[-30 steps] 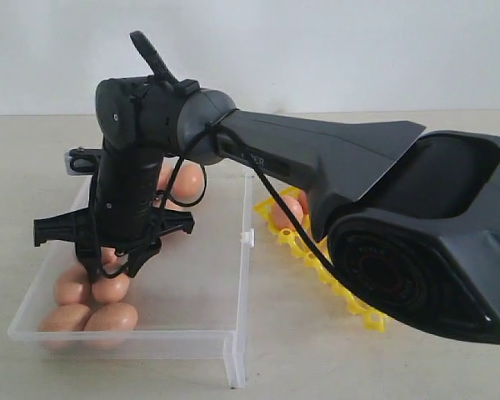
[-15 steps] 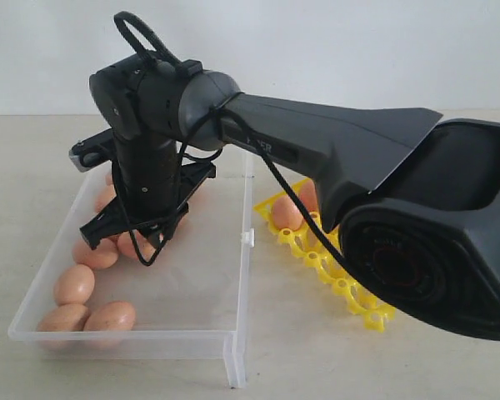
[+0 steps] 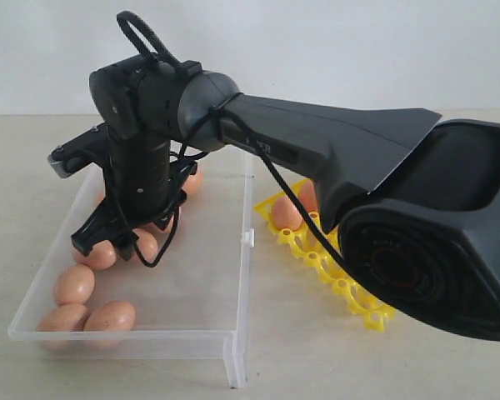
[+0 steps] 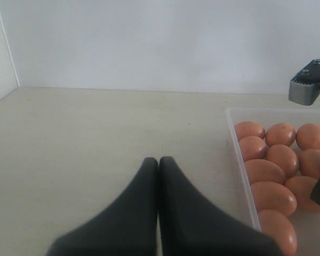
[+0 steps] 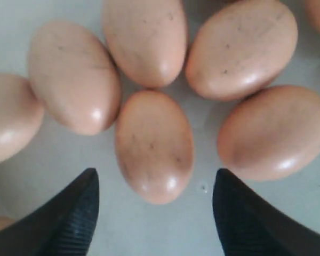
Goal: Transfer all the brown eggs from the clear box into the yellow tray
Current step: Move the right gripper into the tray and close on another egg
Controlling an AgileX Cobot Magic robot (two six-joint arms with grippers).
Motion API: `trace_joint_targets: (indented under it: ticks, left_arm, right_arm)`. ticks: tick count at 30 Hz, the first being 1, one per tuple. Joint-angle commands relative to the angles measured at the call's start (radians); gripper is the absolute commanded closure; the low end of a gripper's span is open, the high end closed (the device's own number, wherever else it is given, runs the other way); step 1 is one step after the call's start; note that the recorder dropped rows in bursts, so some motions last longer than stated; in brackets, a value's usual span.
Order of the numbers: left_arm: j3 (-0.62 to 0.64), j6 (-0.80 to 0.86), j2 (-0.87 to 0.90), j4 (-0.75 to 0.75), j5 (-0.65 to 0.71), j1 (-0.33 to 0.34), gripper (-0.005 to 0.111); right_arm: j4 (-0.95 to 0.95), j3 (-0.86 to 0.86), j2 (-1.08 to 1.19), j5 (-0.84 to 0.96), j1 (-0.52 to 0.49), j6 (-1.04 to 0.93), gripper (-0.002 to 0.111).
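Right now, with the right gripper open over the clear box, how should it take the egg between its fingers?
Grip the egg across its narrow middle, coming straight down, with the fingers on its two long flanks. It lies on its side, lengthwise between the open jaws of the right gripper, with bare clear box floor beside both flanks near them; neighbouring eggs crowd its far end.

We see the brown eggs (image 5: 154,146) pinkish-brown w/ small dark speckles and one pale shine spot on each. The clear box (image 3: 208,283) has no colour, transparent, its edges whitish. The yellow tray (image 3: 358,307) is bright yellow. The right arm (image 3: 333,158) is matte black, w/ a grey piece (image 3: 65,160) at the wrist. The fingers (image 5: 69,218) of the right gripper (image 5: 154,176) are black w/ a fine ribbed pattern; the left gripper (image 4: 159,161) is plain black. The table (image 4: 96,138) is beige, the wall (image 3: 333,50) white.
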Motion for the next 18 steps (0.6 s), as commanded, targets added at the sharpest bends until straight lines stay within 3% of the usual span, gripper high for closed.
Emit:
trace_joint_targets:
  ticks: [1,12,14,17,18]
  left_arm:
    - [-0.004,0.001,-0.003,-0.005,-0.001,-0.005,0.111]
    - [-0.004,0.001,-0.003,-0.005,-0.001,-0.005,0.111]
    - [-0.004,0.001,-0.003,-0.005,-0.001,-0.005,0.111]
    - [-0.004,0.001,-0.003,-0.005,-0.001,-0.005,0.111]
    - [-0.004,0.001,-0.003,-0.005,-0.001,-0.005,0.111]
  right_arm:
    - [0.026,0.003,-0.002,-0.07,0.001,-0.01,0.049]
    - [0.024,0.003,0.074,-0.039,0.001,0.01,0.05]
    - [0.019,0.003,0.076,-0.044,0.001,0.04,0.062]
    - [0.014,0.003,0.074,-0.042,0.001,0.069,0.105]
    - [0.014,0.003,0.072,-0.042,0.001,0.077,0.107]
